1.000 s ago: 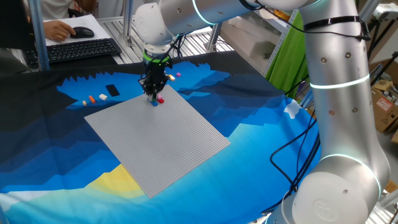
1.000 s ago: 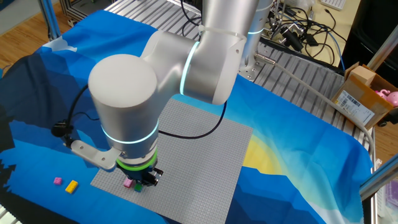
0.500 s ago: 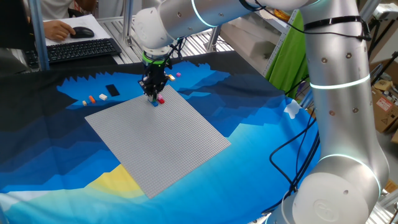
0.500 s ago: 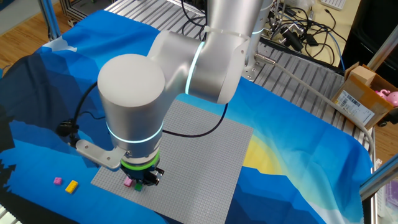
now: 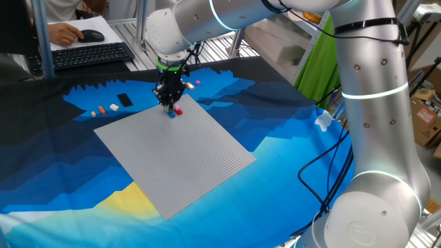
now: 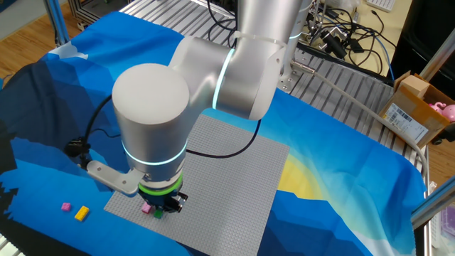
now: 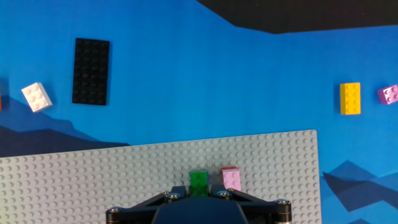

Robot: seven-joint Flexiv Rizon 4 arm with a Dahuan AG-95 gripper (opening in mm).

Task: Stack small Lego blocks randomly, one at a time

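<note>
My gripper (image 7: 198,194) is at the far corner of the grey baseplate (image 5: 179,155), pointing down. Its fingers close on the sides of a small green block (image 7: 198,180) that sits on a blue block; in one fixed view the blue block (image 5: 170,114) shows under the fingertips. A pink block (image 7: 231,179) stands on a red block right beside it, touching or nearly so. The other fixed view shows the pink block (image 6: 146,208) and the green block (image 6: 158,212) under the gripper (image 6: 166,206).
Loose on the blue cloth: a white block (image 7: 36,96), a black flat plate (image 7: 91,71), a yellow block (image 7: 350,98) and a magenta block (image 7: 388,94). An orange block (image 5: 100,109) lies left of the plate. A keyboard (image 5: 86,55) is at the back.
The arm's upper body has shifted slightly; the gripper has stayed at the green block at the plate's corner. The blocks have not moved.
</note>
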